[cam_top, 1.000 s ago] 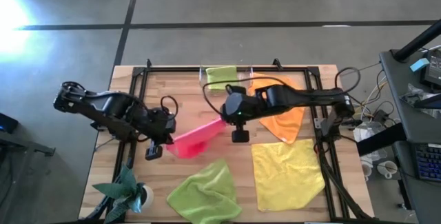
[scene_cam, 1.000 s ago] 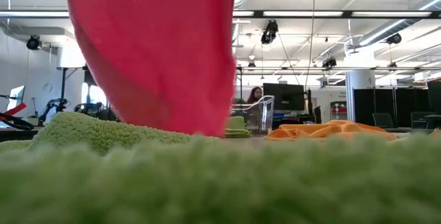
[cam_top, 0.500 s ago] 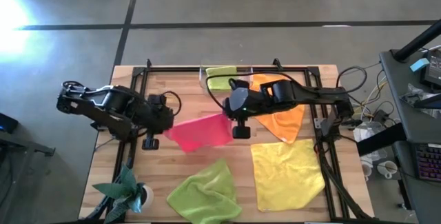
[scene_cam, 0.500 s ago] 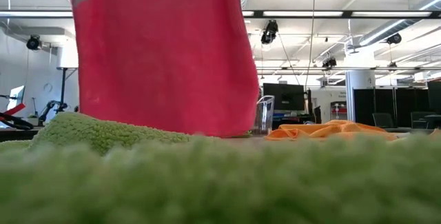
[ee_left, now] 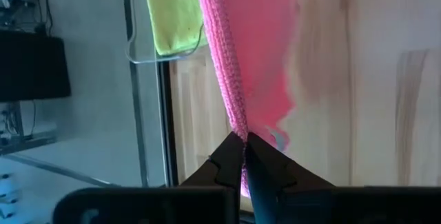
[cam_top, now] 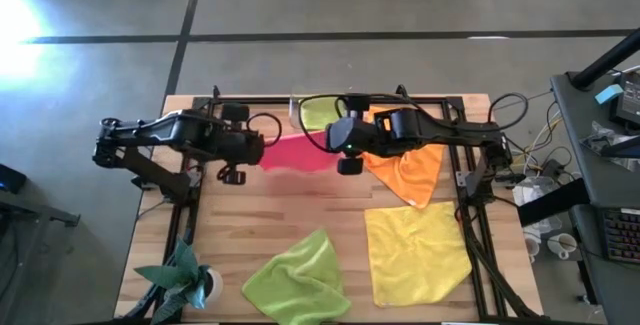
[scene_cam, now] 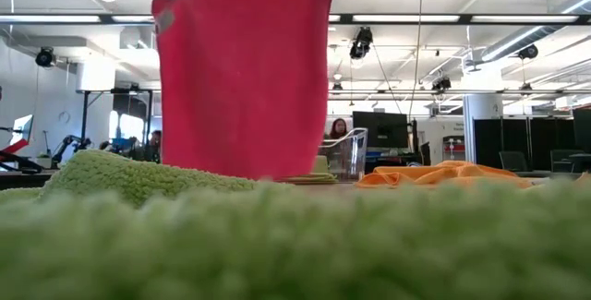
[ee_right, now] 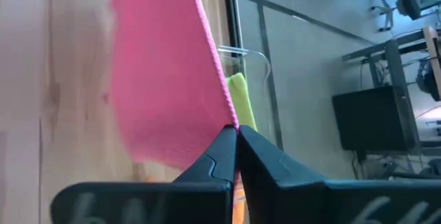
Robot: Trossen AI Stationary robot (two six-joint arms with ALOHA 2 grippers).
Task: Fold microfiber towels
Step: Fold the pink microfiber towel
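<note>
A hot pink towel (cam_top: 298, 153) hangs as a flat sheet (scene_cam: 245, 78) between my two grippers over the table's far middle. My left gripper (cam_top: 254, 152) is shut on its upper left corner and my right gripper (cam_top: 332, 150) on its upper right corner. The towel's lower edge (scene_cam: 240, 173) hangs close to the table; whether it touches cannot be told. An orange towel (cam_top: 405, 170), a yellow towel (cam_top: 415, 255) and a lime green towel (cam_top: 295, 280) lie flat on the table. Another lime green one (cam_top: 320, 113) lies folded in the clear tray (cam_top: 296, 115). My left gripper pinches the pink towel's upper left corner (ee_left: 240, 129) between its two fingers, slanting down from the table's left. The top edge runs away from the fingers toward the other gripper, drawn straight, and the sheet hangs below. My right gripper pinches the upper right corner (ee_right: 229, 117) between its two fingers, slanting down from the table's right. The top edge runs drawn straight to the other gripper, and the cloth hangs below the fingers.
A small potted plant (cam_top: 190, 283) stands at the near left corner. A black metal frame (cam_top: 200, 125) runs along the table's sides. Bare wood (cam_top: 300, 210) lies below the hanging towel. People and screens show in the room beyond (scene_cam: 343, 129).
Both grippers have gone up and toward the table's far edge, the left one farther and turning as it went. The pink towel, slanting and bunched a second ago, is now spread out into a flat sheet hanging between them.
</note>
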